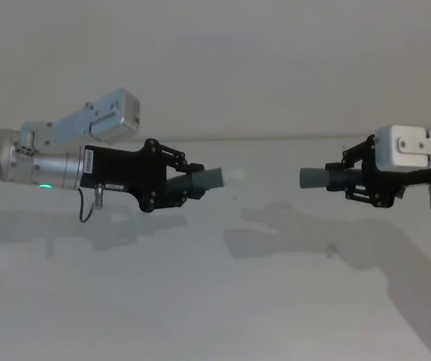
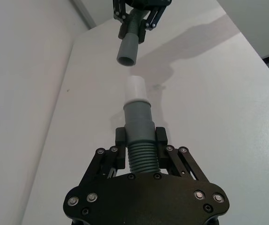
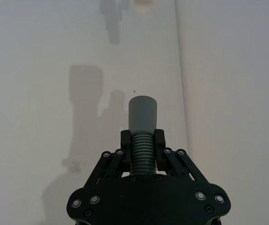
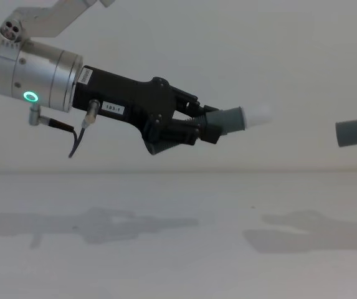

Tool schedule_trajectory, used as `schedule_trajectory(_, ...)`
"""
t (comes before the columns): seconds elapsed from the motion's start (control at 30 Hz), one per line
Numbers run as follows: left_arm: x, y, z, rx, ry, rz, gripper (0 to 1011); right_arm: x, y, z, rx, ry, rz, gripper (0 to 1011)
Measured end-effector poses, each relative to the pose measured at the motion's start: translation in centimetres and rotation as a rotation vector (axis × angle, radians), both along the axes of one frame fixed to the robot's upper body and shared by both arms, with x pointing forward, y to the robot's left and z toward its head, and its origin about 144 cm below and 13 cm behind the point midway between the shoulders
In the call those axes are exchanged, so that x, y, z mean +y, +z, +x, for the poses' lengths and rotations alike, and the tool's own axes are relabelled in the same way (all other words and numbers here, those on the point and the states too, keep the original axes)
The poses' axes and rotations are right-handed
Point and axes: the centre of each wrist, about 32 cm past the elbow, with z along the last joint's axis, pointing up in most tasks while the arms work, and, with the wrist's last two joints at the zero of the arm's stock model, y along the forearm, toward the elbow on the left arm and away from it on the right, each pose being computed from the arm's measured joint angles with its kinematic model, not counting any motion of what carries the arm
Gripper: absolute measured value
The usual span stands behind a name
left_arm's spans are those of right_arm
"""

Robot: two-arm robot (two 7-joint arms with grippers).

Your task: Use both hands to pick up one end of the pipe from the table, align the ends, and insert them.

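Both pipe pieces hang in the air above the white table (image 1: pixel 200 301), facing each other end to end. My left gripper (image 1: pixel 187 183) is shut on the ribbed middle of the grey piece (image 2: pixel 138 123) with the white plug tip (image 2: pixel 136 88). On the right, my right gripper (image 1: pixel 353 180) is shut on the other grey piece (image 1: pixel 314 177), whose open socket mouth (image 2: pixel 126 59) points at the white tip. A gap separates the two ends. From the chest view the tipped piece (image 4: pixel 228 119) tilts slightly upward, and the socket piece (image 4: pixel 356 132) sits a little lower.
The table's far edge meets a pale wall (image 1: pixel 215 68) behind both arms. Shadows of the arms fall on the table (image 4: pixel 166 249) below them.
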Motion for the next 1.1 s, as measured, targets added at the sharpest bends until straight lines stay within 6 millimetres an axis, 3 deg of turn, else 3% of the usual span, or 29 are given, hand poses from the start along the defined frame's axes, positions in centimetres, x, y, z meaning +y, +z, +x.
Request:
schedule_trajectory(0.53,0.0,0.0,0.0,0.000,0.000,0.000,335,0.8,2.0,1.2,-0.056,0.130,-0.048,260)
schedule_trajectory(1.1,0.0,0.0,0.0,0.000,0.000,0.000,335,2.0,2.6,2.4,-0.067,0.200,-0.053,259)
